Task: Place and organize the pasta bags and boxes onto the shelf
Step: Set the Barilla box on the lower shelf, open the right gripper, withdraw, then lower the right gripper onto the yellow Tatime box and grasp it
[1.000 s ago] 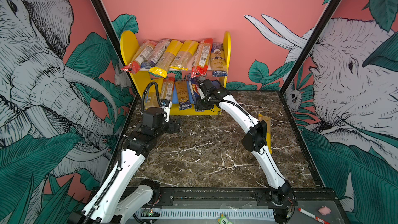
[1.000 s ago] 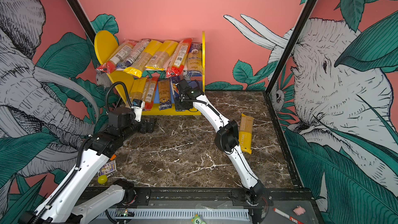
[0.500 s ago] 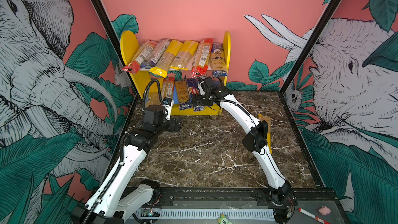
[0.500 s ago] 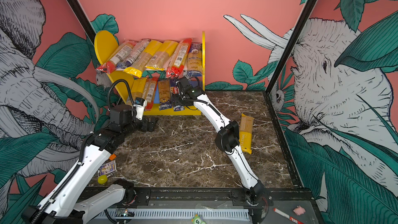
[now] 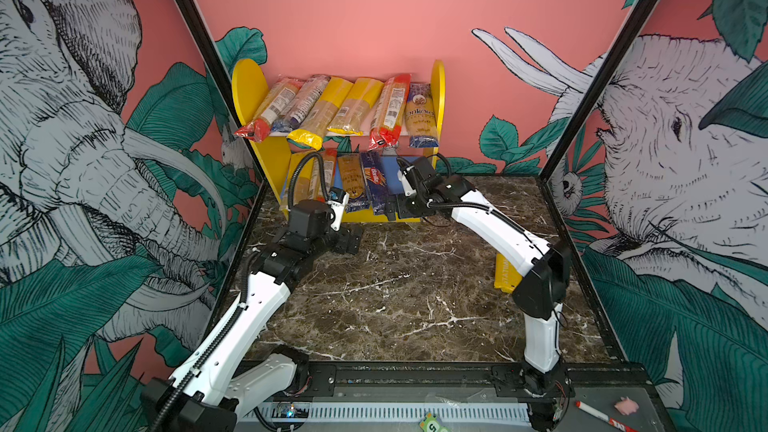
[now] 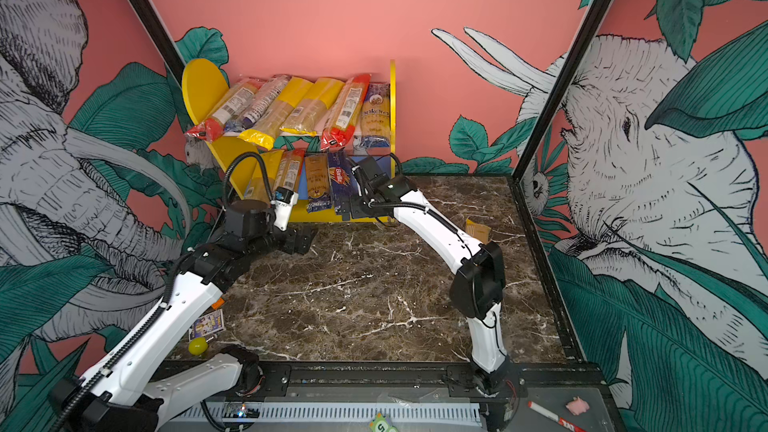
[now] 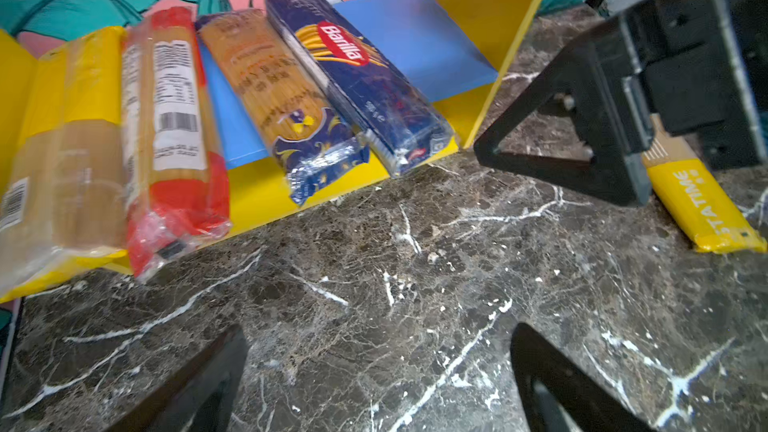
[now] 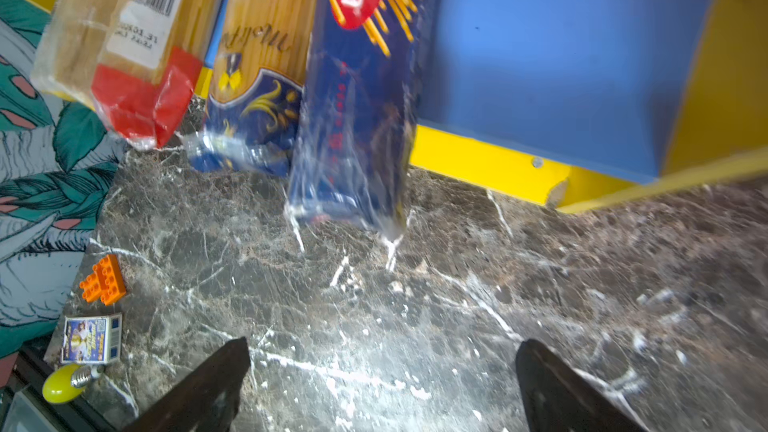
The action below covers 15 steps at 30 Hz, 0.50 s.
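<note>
The shelf [image 5: 249, 89] [image 6: 203, 85] stands at the back wall with several pasta bags across its upper board. Its blue lower board [image 7: 415, 35] [image 8: 561, 56] holds a yellow bag, a red-ended bag, a dark-blue-ended bag and the dark blue Barilla box [image 5: 376, 184] [image 6: 338, 180] [image 7: 361, 72] [image 8: 357, 97]. The box's near end overhangs the yellow base strip. My right gripper [image 5: 392, 209] [image 6: 349, 211] [image 8: 382, 347] stands open just in front of that end, empty. Left of it, my left gripper [image 5: 351, 241] [image 6: 305, 241] [image 7: 378, 338] hovers open over the table. One yellow pasta pack [image 5: 503, 274] [image 6: 477, 228] [image 7: 702, 205] lies on the table at the right.
An orange toy brick [image 8: 102, 279], a small card box [image 8: 91, 338] [image 6: 208, 324] and a yellow bulb [image 8: 62, 386] [image 6: 197, 344] lie at the table's front left corner. The right part of the lower board is bare. Black frame posts flank the shelf.
My right gripper has opened, let go of the Barilla box on the lower board and drawn back and up. The left arm has barely shifted.
</note>
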Each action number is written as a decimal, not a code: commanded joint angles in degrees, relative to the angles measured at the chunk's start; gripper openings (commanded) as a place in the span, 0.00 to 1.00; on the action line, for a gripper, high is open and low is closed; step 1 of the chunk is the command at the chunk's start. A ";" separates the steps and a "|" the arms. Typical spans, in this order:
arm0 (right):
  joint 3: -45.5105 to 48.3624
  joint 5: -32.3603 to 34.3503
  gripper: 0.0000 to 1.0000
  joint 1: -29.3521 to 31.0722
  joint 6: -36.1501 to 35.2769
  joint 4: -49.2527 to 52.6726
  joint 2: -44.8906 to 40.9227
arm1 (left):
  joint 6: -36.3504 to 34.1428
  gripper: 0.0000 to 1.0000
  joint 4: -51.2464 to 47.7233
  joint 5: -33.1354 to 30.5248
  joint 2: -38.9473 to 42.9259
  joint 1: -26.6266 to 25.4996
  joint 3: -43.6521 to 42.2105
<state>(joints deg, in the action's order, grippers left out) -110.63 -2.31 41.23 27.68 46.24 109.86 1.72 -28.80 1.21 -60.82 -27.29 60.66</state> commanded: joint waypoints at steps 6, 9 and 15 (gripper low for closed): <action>20.49 9.41 0.99 -3.50 2.03 4.73 -14.54 | 2.61 0.99 5.30 -2.89 -10.75 -11.08 6.42; 29.42 10.75 0.99 -8.47 6.96 7.71 -20.18 | 0.60 1.00 5.33 -5.23 -16.93 -17.89 11.55; 40.97 13.22 0.99 -14.80 12.15 10.18 -25.26 | 0.74 1.00 6.81 -3.41 -25.35 -22.23 17.78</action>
<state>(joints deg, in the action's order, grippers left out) -72.58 8.03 26.85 35.66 53.78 86.35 2.74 -23.46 -2.33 -85.73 -49.39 75.92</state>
